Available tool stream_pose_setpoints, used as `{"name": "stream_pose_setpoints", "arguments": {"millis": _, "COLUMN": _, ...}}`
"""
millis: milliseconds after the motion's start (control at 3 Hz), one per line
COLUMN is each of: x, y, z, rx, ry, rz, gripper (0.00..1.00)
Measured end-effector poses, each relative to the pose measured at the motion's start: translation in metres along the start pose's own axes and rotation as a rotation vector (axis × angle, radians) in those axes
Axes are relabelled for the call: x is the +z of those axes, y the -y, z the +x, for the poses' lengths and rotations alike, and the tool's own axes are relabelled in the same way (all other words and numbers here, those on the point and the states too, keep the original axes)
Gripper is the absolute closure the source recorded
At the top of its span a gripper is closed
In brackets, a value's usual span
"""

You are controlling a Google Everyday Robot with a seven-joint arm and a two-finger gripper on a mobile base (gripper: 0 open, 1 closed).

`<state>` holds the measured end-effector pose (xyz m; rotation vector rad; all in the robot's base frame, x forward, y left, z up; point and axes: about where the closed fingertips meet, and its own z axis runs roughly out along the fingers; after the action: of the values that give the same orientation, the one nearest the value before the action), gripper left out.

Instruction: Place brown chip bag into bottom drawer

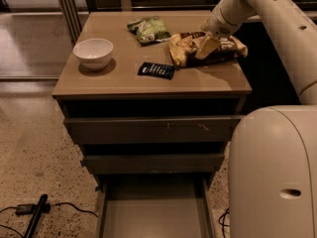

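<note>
**Claw over the chip bag, bottom drawer open**

The claw [208,46] is at the end of the pale arm [270,11], which reaches in from the upper right. It is lowered onto the middle of the brown chip bag [230,47]; how far it is open, and whether it grips the bag, cannot be told. The bag lies crumpled at the right rear of the counter [124,83]. A green bag [147,29] lies just beside it to the left, a flat dark blue packet [156,70] in front, and a white bowl [93,53] well apart near the left edge. Below are two shut drawers, the upper one [148,129] and the middle one [153,162]. Under them the bottom drawer [153,214] is pulled out, showing its plain grey floor. The robot's rounded body [275,172] fills the lower right.
</note>
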<state>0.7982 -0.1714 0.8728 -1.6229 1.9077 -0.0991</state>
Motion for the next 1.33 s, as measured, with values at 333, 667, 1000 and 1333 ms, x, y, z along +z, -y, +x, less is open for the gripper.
{"name": "stream_pose_setpoints", "arguments": {"millis": 333, "x": 0.0001, "y": 0.0000, "z": 0.0000, "rx": 0.000, "ry": 0.000, "rz": 0.000, "gripper": 0.58}}
{"name": "stream_pose_setpoints", "arguments": {"millis": 667, "x": 0.0001, "y": 0.0000, "z": 0.0000, "rx": 0.000, "ry": 0.000, "rz": 0.000, "gripper": 0.81}}
{"name": "stream_pose_setpoints", "arguments": {"millis": 1000, "x": 0.0001, "y": -0.0001, "z": 0.0000, "rx": 0.000, "ry": 0.000, "rz": 0.000, "gripper": 1.00}}
{"name": "stream_pose_setpoints", "arguments": {"millis": 1333, "x": 0.0002, "y": -0.0001, "z": 0.0000, "rx": 0.000, "ry": 0.000, "rz": 0.000, "gripper": 1.00}}
